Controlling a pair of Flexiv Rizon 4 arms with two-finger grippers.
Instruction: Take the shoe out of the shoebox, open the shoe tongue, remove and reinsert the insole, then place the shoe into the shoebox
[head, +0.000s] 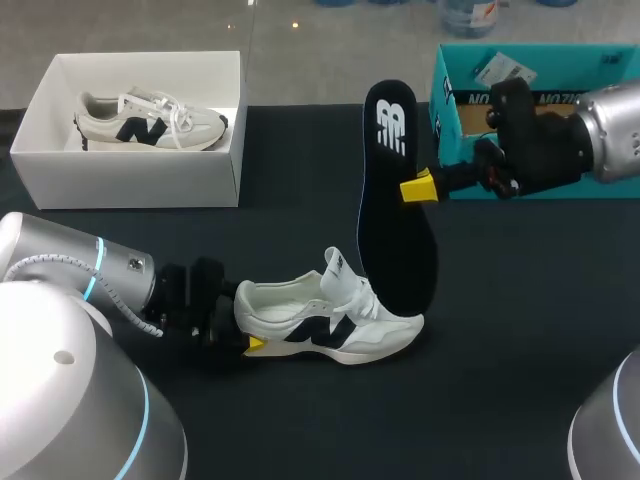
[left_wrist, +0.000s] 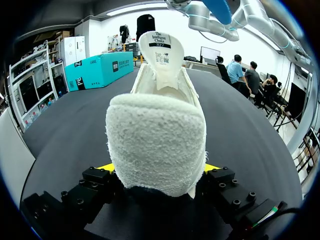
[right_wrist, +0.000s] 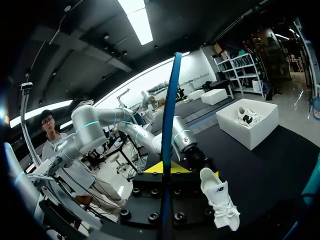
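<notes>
A white shoe (head: 330, 322) with a dark side logo lies on the black table, its tongue pulled up. My left gripper (head: 246, 338) is at its heel. In the left wrist view the heel (left_wrist: 157, 140) fills the gap between the yellow tips, and both fingers press it. My right gripper (head: 418, 187) is shut on a black insole (head: 393, 210), which stands upright with its lower end in the air by the shoe's toe. In the right wrist view the insole (right_wrist: 169, 115) shows edge-on between the pads, with the shoe (right_wrist: 219, 200) beyond. The white shoebox (head: 130, 175) sits at the far left.
A second white shoe (head: 150, 122) lies inside the white shoebox. A teal box (head: 470, 125) with a paper tag stands at the far right, just behind my right wrist. Bare black table lies in front of the shoe and to its right.
</notes>
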